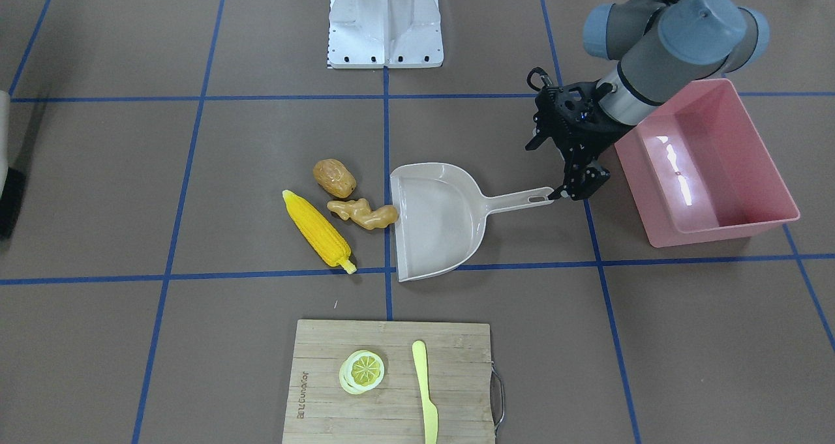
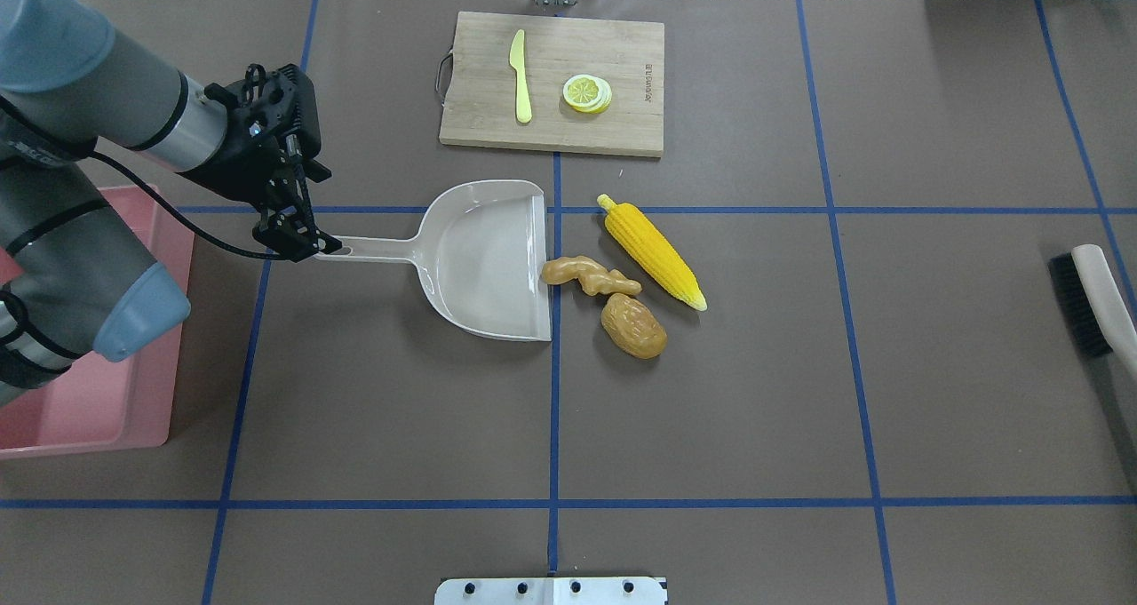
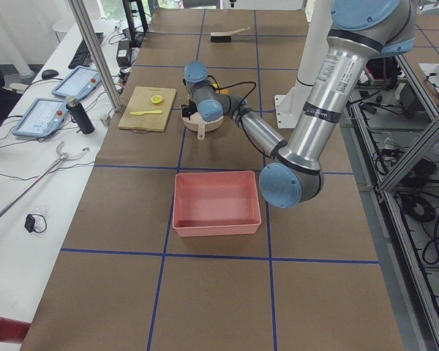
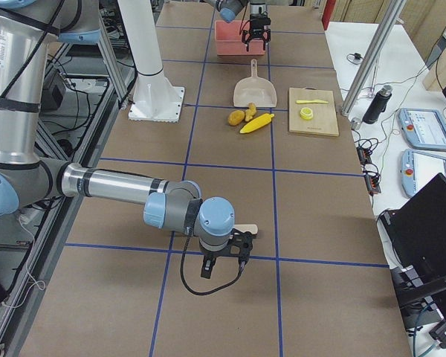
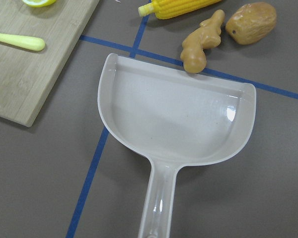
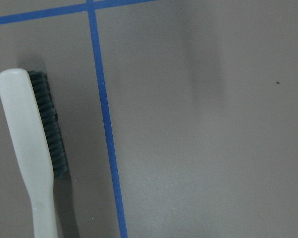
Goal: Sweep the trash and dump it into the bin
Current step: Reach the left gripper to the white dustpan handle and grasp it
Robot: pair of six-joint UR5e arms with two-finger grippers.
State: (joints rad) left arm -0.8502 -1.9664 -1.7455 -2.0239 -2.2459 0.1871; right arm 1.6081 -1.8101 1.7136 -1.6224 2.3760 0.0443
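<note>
Brown-covered bench point(image 2: 799, 392) marked into squares with blue tape. Large pink rectangular plastic tub point(image 1: 717, 231), glossy inside with a flared rim: stands upright at the robot's left end of the bench, partly under the left arm in the overhead view. Rectangular bamboo cutting board point(image 2: 480, 116) with a metal handle: lies flat on the far side of the bench from the robot. Beige plastic dustpan point(image 2: 484, 258) with a long handle: lies flat near the bench's middle, handle pointing toward the tub, open lip on a blue tape line. Pale-handled brush with black bristles point(image 6: 30, 148): lies at the robot's right end, well apart from the rest. Left hand point(image 2: 306, 245), black, two fingers: above the tip of the dustpan's handle; open, not clamped on it. Right hand point(image 4: 224, 269): hangs just over the bench beside the brush; open. Yellow toy corn cob point(image 2: 651, 251): on the bench beyond the dustpan's lip, lying aslant. Tan knobbly toy ginger root point(image 2: 588, 276): between corn and dustpan, one end at the lip. Brown lumpy toy potato point(image 2: 633, 325): just beside the ginger. Pale yellow plastic knife point(image 2: 520, 76) and yellow lemon slice point(image 2: 586, 92): on the board, apart from each other.
</note>
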